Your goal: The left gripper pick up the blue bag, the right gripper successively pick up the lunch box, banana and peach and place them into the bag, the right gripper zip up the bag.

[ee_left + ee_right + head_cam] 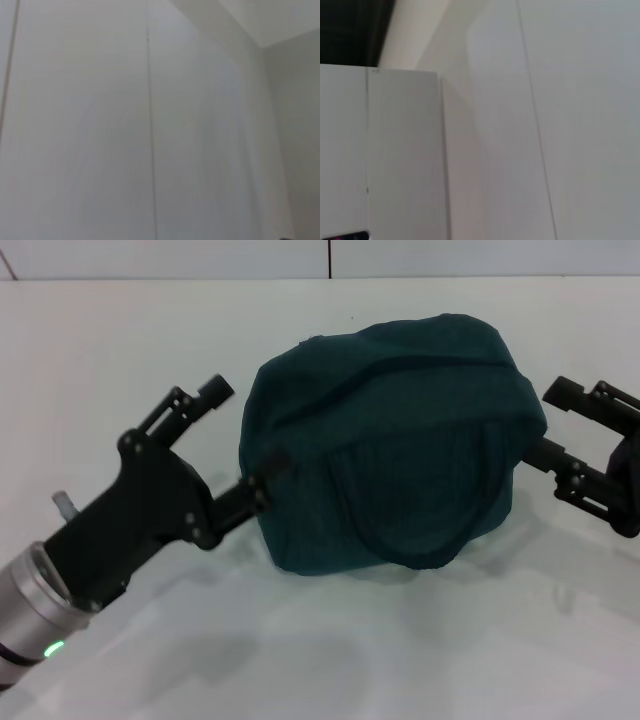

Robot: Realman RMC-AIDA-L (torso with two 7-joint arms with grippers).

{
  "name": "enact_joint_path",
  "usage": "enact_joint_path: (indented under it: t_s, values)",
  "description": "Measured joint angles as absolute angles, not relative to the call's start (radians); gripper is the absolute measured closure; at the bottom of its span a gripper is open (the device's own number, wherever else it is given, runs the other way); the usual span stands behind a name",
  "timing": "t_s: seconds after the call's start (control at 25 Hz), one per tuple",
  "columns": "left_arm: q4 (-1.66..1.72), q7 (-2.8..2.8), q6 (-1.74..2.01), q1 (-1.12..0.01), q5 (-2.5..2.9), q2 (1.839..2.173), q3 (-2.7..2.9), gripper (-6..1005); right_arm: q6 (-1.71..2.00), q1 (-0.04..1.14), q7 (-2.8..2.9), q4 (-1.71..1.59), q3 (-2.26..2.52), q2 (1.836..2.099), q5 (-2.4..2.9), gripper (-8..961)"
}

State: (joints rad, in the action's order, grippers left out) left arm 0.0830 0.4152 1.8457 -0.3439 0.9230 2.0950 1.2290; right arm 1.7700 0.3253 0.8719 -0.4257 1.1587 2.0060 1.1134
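Observation:
The blue bag sits bulging on the white table in the middle of the head view, with its zip line running across the top. My left gripper is at the bag's left side, open, its lower finger over the bag and its upper finger clear of it. My right gripper is at the bag's right side, open, its lower finger against the bag. The lunch box, banana and peach are out of view. Both wrist views show mostly white wall panels.
The table's far edge meets a pale wall behind the bag. Bare table lies in front of the bag and to its far left.

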Motion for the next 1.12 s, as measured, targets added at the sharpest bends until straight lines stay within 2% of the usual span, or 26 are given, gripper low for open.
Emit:
enact_joint_path:
  t_s: [1.12]
  values:
    - [0.077,0.375,1.853,-0.351,0.968,2.096,1.245,195,1.858,0.351,0.764,-0.339,1.169,2.013,1.102,321]
